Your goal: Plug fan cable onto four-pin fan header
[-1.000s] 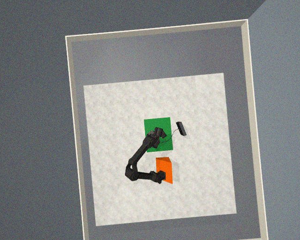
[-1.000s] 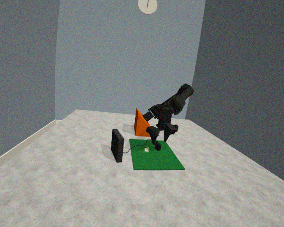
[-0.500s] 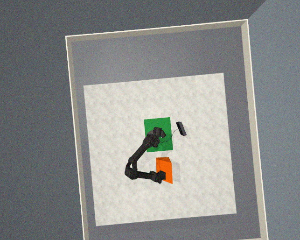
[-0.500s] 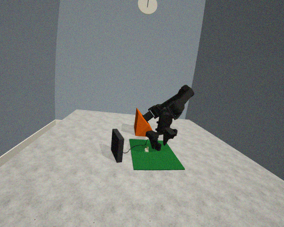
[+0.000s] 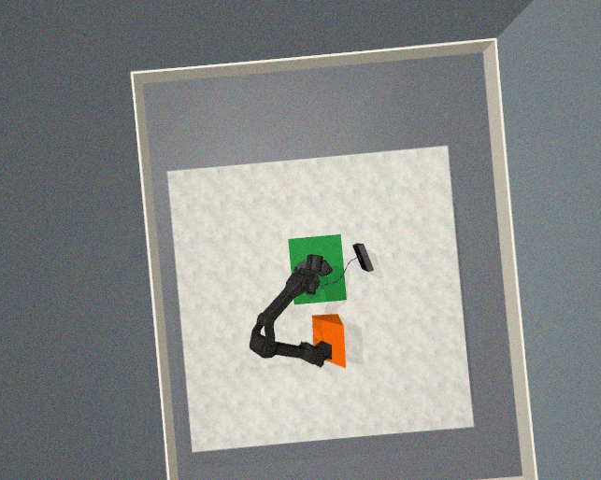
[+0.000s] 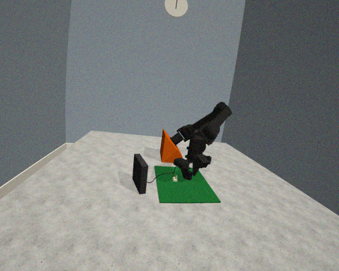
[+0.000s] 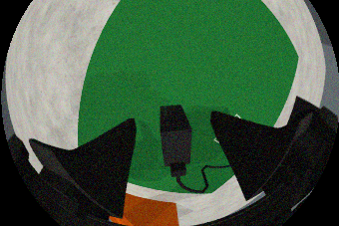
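The black plug (image 7: 176, 135) stands between the open fingers of my gripper (image 7: 173, 120) (image 6: 191, 176) in the wrist view, with a gap on each side. In the top view the gripper is over the green board (image 5: 325, 247) (image 6: 190, 195) (image 7: 199, 46) and hides the plug. The white four-pin header (image 6: 175, 178) stands on the board beside the gripper; in the wrist view the right finger covers most of it. The thin cable (image 5: 345, 271) (image 6: 161, 174) (image 7: 205, 176) runs from the plug to the black fan (image 5: 363, 257) (image 6: 139, 173).
An orange wedge (image 5: 334, 340) (image 6: 168, 151) (image 7: 150, 211) stands beyond the board's edge, close to the arm's base. The fan stands upright beside the board, on the header's side. The arm (image 5: 279, 304) reaches over the board.
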Tool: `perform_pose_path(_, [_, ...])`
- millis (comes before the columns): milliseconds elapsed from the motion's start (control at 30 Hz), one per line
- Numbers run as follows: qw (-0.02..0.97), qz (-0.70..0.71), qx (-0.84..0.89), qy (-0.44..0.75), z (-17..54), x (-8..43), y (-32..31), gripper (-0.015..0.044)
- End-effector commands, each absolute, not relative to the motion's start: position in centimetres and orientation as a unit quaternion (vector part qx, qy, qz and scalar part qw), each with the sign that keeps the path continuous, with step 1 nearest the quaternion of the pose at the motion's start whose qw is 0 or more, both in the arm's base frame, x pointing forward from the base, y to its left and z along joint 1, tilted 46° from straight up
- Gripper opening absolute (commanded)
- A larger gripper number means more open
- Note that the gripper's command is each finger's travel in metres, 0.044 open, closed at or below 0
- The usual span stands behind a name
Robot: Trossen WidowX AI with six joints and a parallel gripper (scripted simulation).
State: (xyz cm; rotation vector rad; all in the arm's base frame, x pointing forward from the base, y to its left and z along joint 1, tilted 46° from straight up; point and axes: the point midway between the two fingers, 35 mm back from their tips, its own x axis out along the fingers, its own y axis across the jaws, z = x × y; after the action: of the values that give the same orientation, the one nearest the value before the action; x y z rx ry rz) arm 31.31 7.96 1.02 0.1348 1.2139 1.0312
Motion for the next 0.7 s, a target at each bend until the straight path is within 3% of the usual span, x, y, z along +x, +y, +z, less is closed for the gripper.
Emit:
perform_pose_path(0, [0.697,0.463,0.060,0.544,1.1,31.3,7.9,0.0204])
perform_pose_path(267, [0.697,0.463,0.060,0.544,1.1,31.3,7.9,0.0000])
perform_pose_path(667, [0.696,0.462,0.062,0.545,4.4,31.5,4.4,0.0000])
